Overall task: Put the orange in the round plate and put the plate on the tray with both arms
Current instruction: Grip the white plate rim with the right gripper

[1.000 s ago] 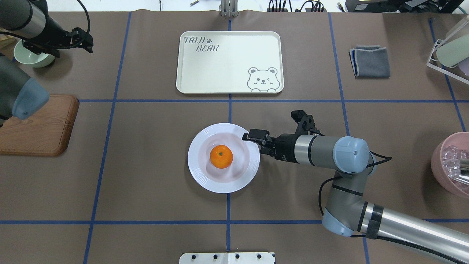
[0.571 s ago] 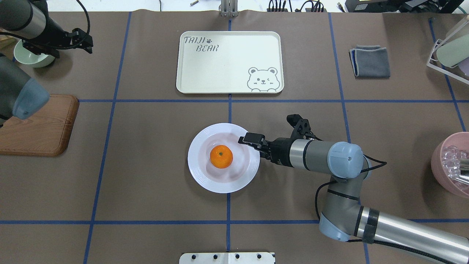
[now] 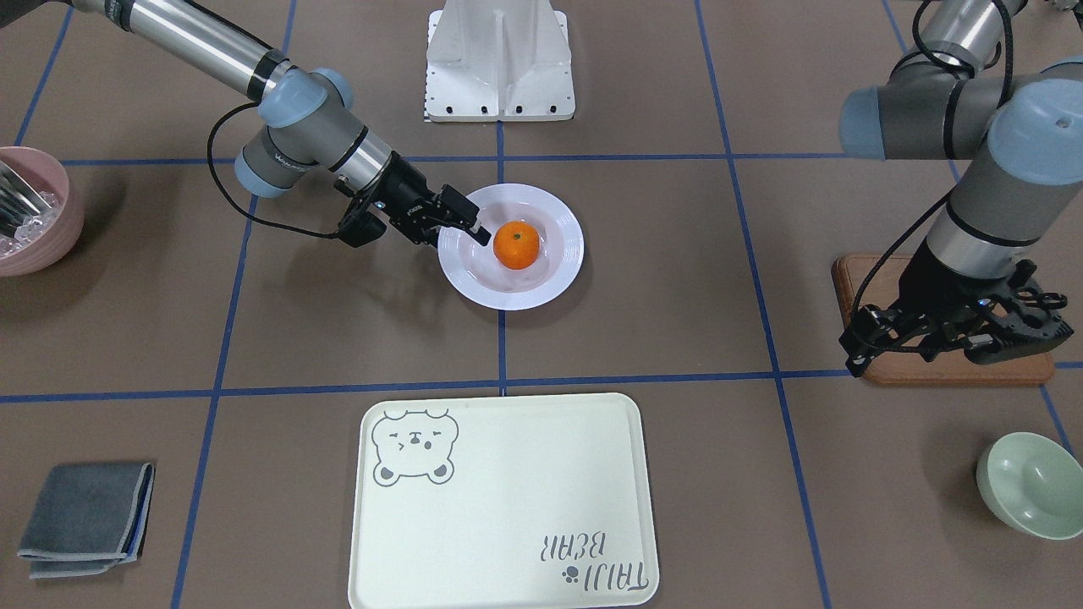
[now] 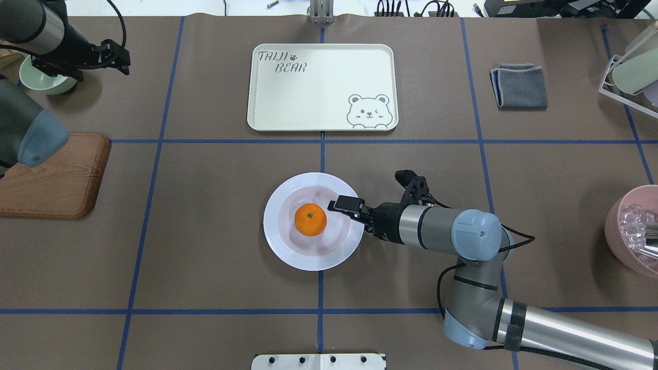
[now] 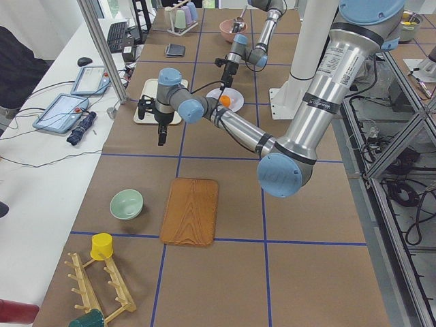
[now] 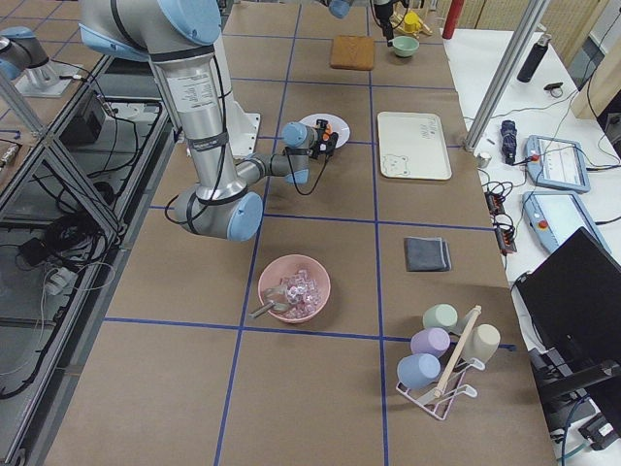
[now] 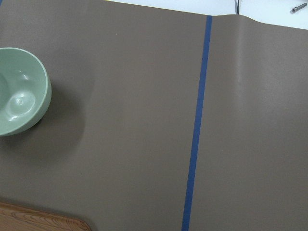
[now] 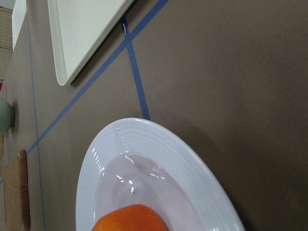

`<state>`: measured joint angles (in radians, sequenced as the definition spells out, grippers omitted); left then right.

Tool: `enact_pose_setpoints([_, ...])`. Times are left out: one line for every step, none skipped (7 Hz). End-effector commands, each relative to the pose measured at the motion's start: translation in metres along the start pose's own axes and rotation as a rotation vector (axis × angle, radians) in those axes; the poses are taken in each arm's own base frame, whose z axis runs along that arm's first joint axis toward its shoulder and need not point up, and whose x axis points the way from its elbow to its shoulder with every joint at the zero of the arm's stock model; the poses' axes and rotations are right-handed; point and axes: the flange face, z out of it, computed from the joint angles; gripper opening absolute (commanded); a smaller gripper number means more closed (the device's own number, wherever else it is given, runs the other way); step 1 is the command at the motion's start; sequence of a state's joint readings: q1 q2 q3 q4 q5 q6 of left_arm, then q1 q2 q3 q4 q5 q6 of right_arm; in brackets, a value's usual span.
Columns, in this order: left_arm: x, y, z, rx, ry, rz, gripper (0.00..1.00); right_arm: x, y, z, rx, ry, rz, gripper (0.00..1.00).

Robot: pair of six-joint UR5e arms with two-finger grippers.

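The orange (image 4: 310,219) (image 3: 517,244) sits in the middle of the white round plate (image 4: 288,246) (image 3: 541,288), which rests on the table at its centre. My right gripper (image 4: 343,205) (image 3: 472,227) lies low at the plate's right rim, open, with its upper finger reaching over the rim close to the orange. The right wrist view shows the plate (image 8: 120,144), the orange (image 8: 130,219) and a corner of the tray (image 8: 82,33). The cream bear tray (image 4: 318,87) (image 3: 508,507) lies beyond the plate with nothing on it. My left gripper (image 4: 125,60) hovers far to the left and looks open, holding nothing.
A brown wooden board (image 4: 56,174) lies at the left edge, with a pale green bowl (image 4: 41,82) beyond it. A folded grey cloth (image 4: 519,86) lies at the far right. A pink bowl (image 4: 635,231) and a cup rack (image 4: 629,67) stand at the right edge.
My right gripper has slid left and slightly nearer, further over the plate's rim toward the orange. Plate, orange and left arm have not moved.
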<state>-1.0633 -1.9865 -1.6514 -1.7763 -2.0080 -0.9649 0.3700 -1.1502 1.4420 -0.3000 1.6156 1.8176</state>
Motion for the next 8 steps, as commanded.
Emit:
enact_pose_setpoints([0.0007,0.0003,-0.0009,0.001,0.002,0.001,0.99,-0.0049,0.0084,0.0036,-0.004,-0.01,0.019,1.0])
enact_pose_setpoints([0.0003,0.0002,-0.0002,0.0,0.001,0.001,0.99,-0.0075,0.01,0.0047,-0.007,-0.013,0.047,1.0])
enact_pose_setpoints([-0.001,0.0004,0.001,-0.001,-0.002,-0.001,0.99,-0.0075,0.01,0.0047,-0.007,-0.013,0.047,0.89])
enact_pose_setpoints([-0.0025,0.001,0.0018,-0.002,-0.003,-0.003,0.99,-0.0075,0.01,0.0047,-0.007,-0.013,0.047,0.65])
enact_pose_setpoints([-0.0028,0.0019,0.0028,-0.004,-0.004,-0.001,0.99,-0.0084,0.0101,0.0043,-0.006,-0.016,0.046,0.41])
enact_pose_setpoints([-0.0028,0.0019,0.0028,-0.004,-0.004,-0.003,0.99,-0.0092,0.0099,0.0039,-0.002,-0.019,0.046,0.21])
enact_pose_setpoints([-0.0024,0.0021,0.0022,-0.003,-0.003,-0.002,0.99,-0.0112,0.0095,0.0023,0.003,-0.035,0.045,0.1])
enact_pose_setpoints([-0.002,0.0022,0.0015,-0.003,-0.002,0.0,0.99,-0.0141,0.0092,-0.0007,0.006,-0.065,0.045,0.02])
